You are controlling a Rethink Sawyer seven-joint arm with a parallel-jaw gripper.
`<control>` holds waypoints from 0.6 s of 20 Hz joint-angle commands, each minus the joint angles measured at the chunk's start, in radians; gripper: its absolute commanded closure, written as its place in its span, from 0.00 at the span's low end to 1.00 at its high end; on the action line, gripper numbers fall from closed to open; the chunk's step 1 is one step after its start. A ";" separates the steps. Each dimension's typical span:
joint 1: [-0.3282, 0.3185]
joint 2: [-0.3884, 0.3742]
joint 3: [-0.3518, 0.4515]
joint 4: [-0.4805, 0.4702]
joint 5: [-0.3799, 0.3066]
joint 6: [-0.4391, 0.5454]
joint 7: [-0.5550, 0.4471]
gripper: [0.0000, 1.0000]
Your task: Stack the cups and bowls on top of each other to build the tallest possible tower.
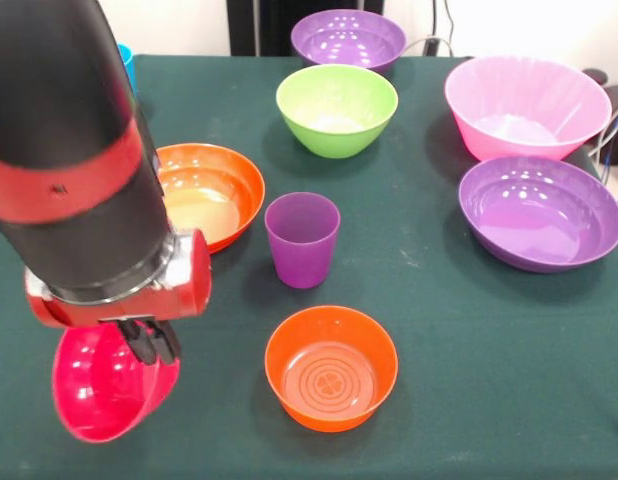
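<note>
My gripper (154,345) hangs from the arm at the near left, its dark fingers closed over the rim of the small red bowl (97,395), which is tilted with its opening facing the camera. The purple cup (302,238) stands upright mid-table. The small orange bowl (331,368) sits in front of it. The wide orange bowl (214,190) lies beside the arm, partly hidden by it. A sliver of the blue cup (127,65) shows behind the arm. The yellow cup is out of view. No stack stands.
The lime green bowl (336,108) and a purple bowl (347,40) sit at the far middle. The big pink bowl (526,105) and the second purple bowl (541,212) sit at the right. All rest on a dark green cloth (469,380). Cables lie at the far right edge.
</note>
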 commanded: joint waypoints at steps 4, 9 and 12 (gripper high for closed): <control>-0.010 -0.072 -0.068 0.128 0.015 -0.159 -0.354 1.00; -0.015 -0.118 -0.122 0.191 0.025 -0.290 -0.340 1.00; -0.019 -0.170 -0.181 0.268 0.033 -0.374 -0.306 1.00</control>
